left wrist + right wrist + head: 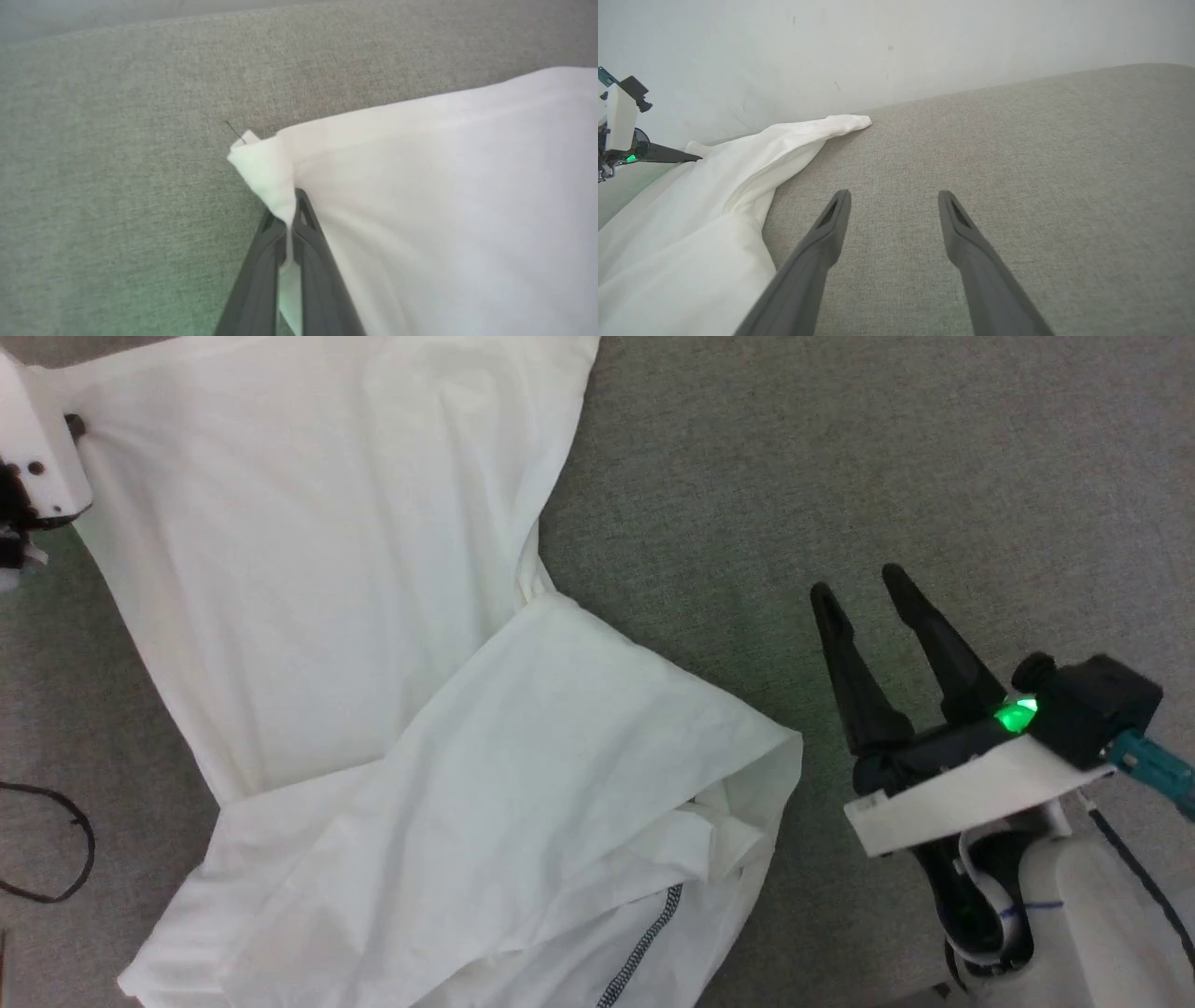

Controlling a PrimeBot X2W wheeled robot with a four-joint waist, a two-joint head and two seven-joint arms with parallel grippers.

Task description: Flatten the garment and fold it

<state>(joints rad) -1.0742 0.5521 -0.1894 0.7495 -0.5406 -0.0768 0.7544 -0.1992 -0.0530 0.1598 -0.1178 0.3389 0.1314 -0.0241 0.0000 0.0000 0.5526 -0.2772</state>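
On the grey fabric surface (pixel 840 476), my left gripper (pixel 286 210) pinches a corner of the garment (pixel 327 616); my right gripper (pixel 857 581) stands apart, fingers (pixel 854 681) spread.

No legible text, label, brand, number or sign in any view. Large white thin-fabric garment (pixel 308 569): plain cloth, dark zigzag stitching along hem, no lettering or logo readable on it.
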